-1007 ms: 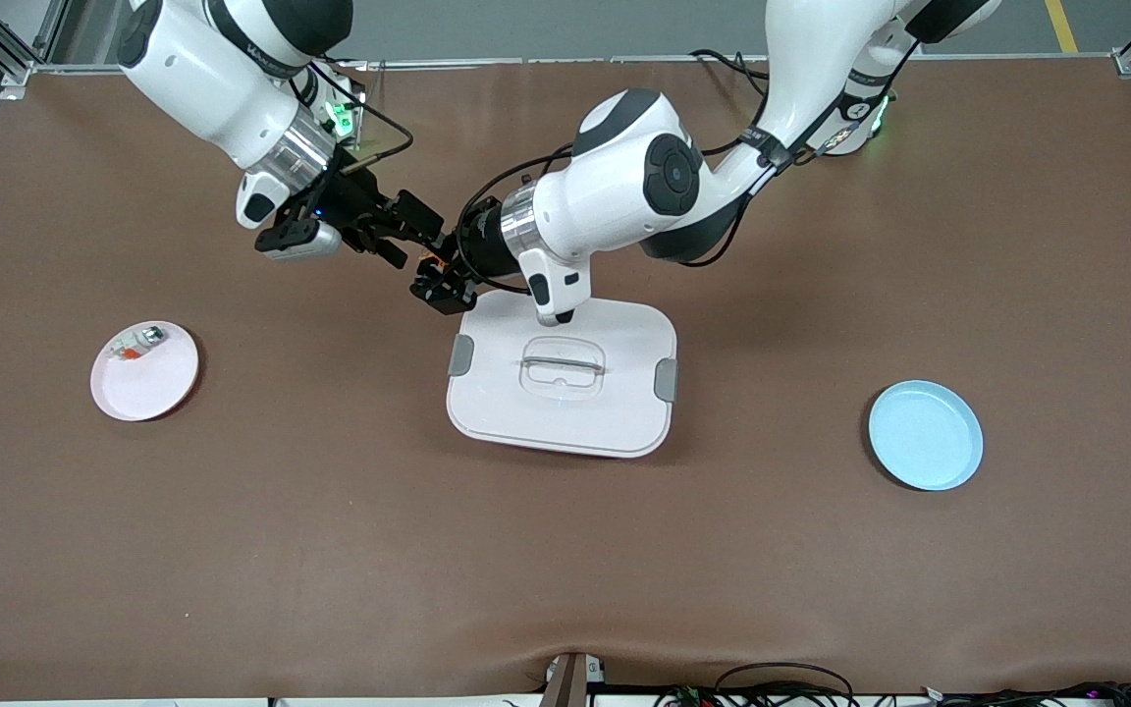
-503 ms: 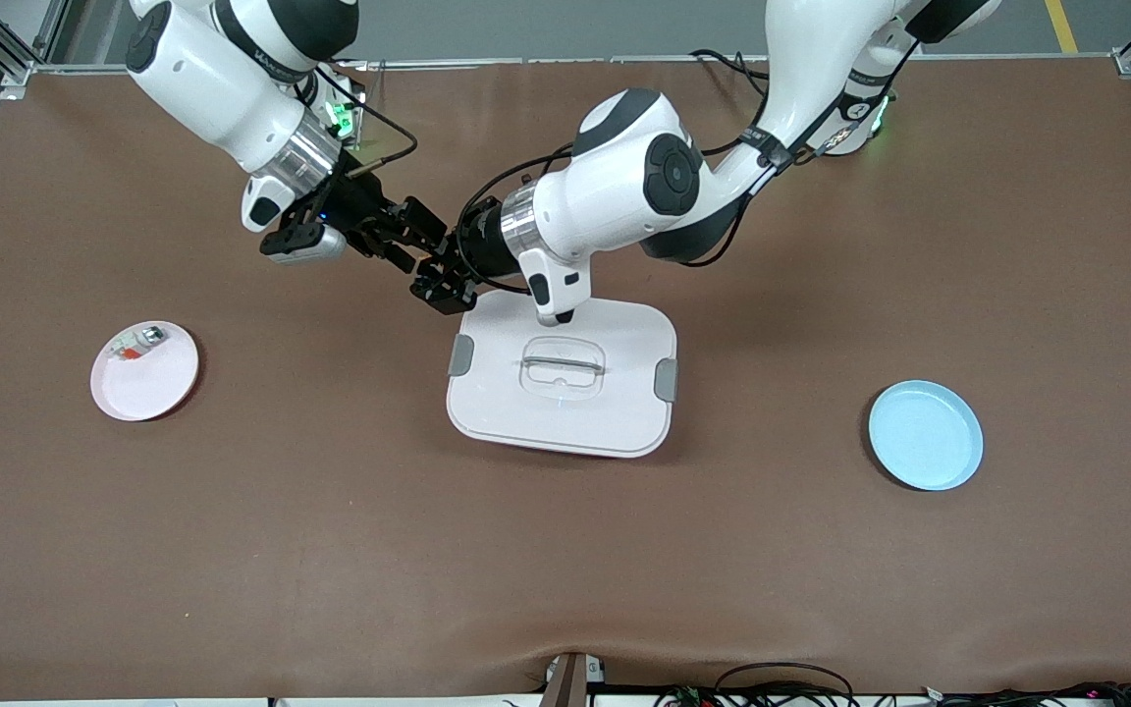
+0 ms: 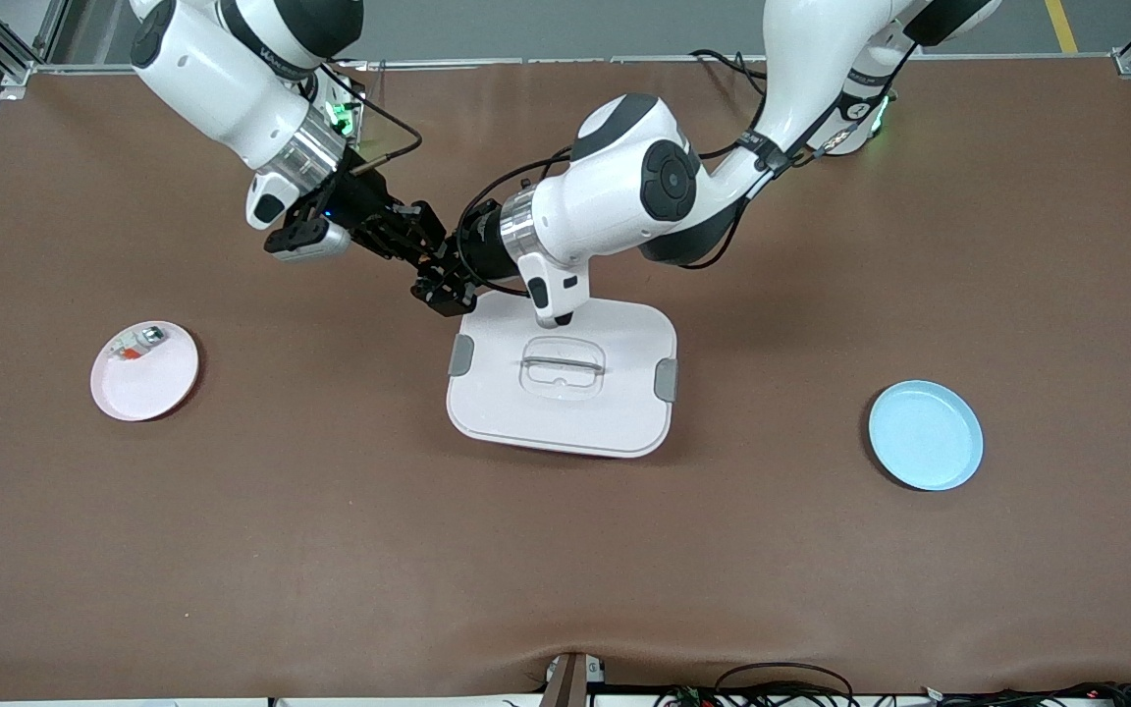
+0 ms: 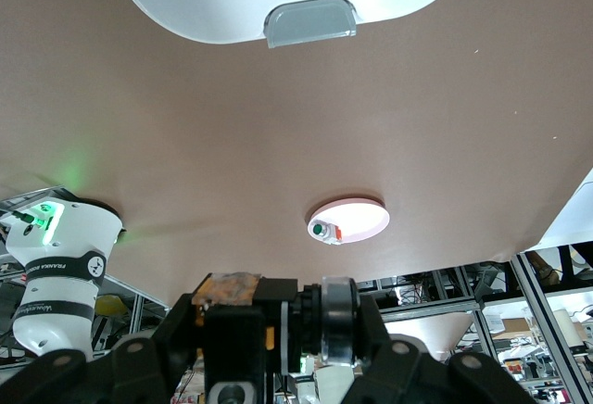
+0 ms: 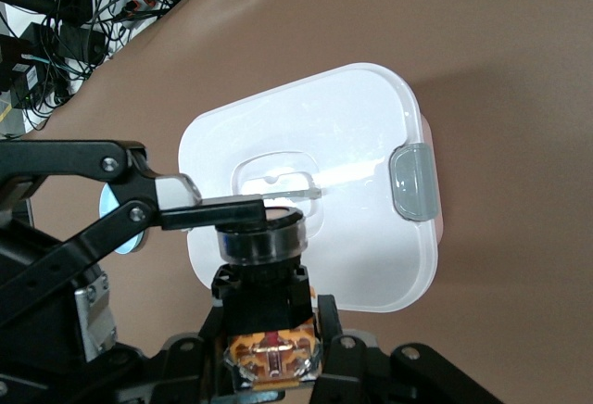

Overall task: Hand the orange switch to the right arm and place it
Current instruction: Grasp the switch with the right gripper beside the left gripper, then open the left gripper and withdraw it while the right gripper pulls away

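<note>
The orange switch, a stubby black part with orange on its body and a clear ring, hangs in the air between both hands. My right gripper is shut on its black body. My left gripper is shut on its ringed end, and one of its fingers shows lying across the ring. In the front view the right gripper and the left gripper meet tip to tip over the brown mat beside a corner of the white lidded box. There the switch is hidden between the fingers.
A pink plate holding a small whitish part with a red-orange tab lies toward the right arm's end. A light blue plate lies toward the left arm's end. The white box has grey side clips and a clear handle.
The right gripper has moved in to the left gripper's tip and shut on the switch, which the left gripper kept holding. The left arm has hardly moved.
</note>
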`<action>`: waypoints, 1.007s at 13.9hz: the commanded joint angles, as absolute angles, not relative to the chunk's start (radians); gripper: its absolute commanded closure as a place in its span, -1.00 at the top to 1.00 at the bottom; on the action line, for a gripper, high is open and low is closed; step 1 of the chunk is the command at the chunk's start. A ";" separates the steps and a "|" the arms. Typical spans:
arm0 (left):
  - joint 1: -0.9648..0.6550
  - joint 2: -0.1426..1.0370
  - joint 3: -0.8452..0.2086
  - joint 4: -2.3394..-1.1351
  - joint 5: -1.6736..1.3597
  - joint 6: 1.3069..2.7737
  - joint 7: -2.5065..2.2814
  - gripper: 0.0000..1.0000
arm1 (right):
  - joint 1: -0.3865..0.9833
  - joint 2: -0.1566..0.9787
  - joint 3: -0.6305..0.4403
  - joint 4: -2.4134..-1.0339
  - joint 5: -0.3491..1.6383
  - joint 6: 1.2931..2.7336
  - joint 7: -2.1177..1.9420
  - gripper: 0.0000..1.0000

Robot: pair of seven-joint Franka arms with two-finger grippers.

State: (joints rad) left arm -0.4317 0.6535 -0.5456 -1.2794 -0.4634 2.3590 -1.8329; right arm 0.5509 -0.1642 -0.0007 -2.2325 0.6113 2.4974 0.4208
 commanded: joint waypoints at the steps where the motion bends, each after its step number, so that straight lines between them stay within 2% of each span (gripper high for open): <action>1: -0.430 0.652 -0.548 -1.259 -0.477 2.365 -1.836 0.99 | 0.568 -0.156 -0.009 -2.243 0.629 2.496 0.404 -1.00; 4: -0.429 0.638 -0.537 -1.259 -0.466 2.367 -1.835 1.00 | 0.565 -0.150 -0.011 -2.237 0.626 2.484 0.321 -1.00; 6: -0.436 0.597 -0.471 -1.261 -0.451 2.365 -1.838 1.00 | 0.543 -0.147 -0.015 -2.238 0.624 2.461 0.154 -1.00; 11: -0.364 0.558 -0.457 -1.261 -0.217 2.332 -1.798 1.00 | 0.375 -0.144 -0.018 -2.240 0.608 2.292 -0.324 -1.00; 14: -0.286 0.522 -0.451 -1.262 -0.128 2.258 -1.620 1.00 | 0.246 -0.127 -0.018 -2.247 0.513 2.228 -0.666 -1.00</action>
State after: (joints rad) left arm -0.3331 0.5590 -0.4529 -1.2533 -0.1755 2.3082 -1.7086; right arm 0.3201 -0.1340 -0.0311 -2.2394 0.5645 2.2589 -0.5025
